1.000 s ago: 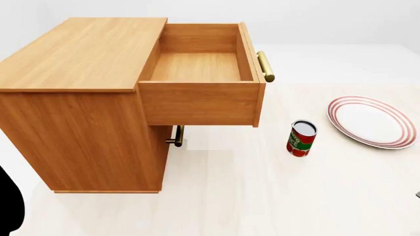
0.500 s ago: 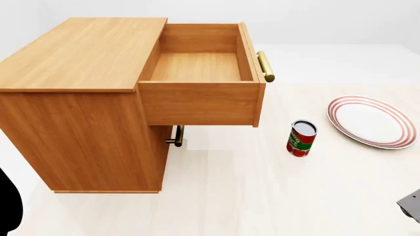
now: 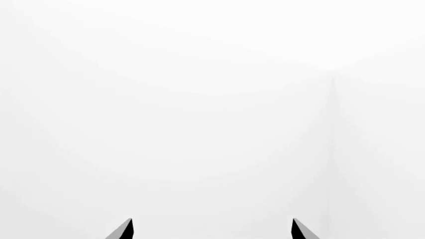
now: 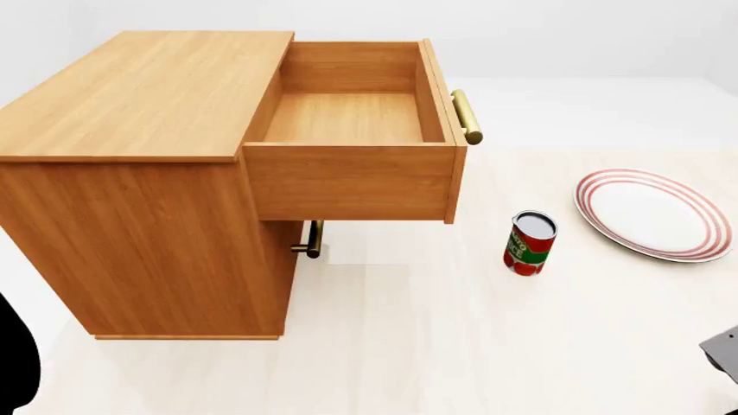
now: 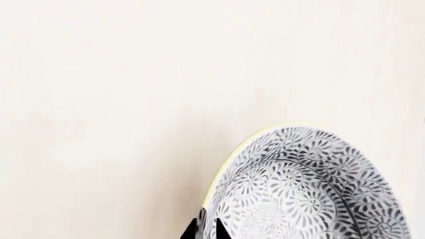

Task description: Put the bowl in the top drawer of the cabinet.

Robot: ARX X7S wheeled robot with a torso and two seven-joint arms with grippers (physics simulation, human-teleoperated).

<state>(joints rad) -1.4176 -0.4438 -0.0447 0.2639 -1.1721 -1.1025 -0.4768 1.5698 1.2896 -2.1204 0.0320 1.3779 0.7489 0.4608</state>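
The bowl (image 5: 312,189), white with a dense blue-grey pattern, shows only in the right wrist view, over the pale floor. My right gripper (image 5: 206,231) is shut on the bowl's rim, one thin fingertip on each side of the wall. The head view does not show the bowl. The cabinet (image 4: 138,173) stands at the left, its top drawer (image 4: 352,130) pulled out wide and empty, with the brass handle (image 4: 466,117) on its front. My left gripper (image 3: 212,230) is open with nothing between its fingertips, facing a blank white wall.
A red can (image 4: 530,243) stands upright on the floor right of the cabinet. A flat white plate (image 4: 652,213) with red rim rings lies further right. The lower drawer's brass handle (image 4: 309,239) sticks out under the open drawer. A grey part of my right arm (image 4: 724,353) shows at the right edge.
A grey part of my right arm has come into the head view at the lower right edge and risen slightly. The cabinet, can and plate have not moved.
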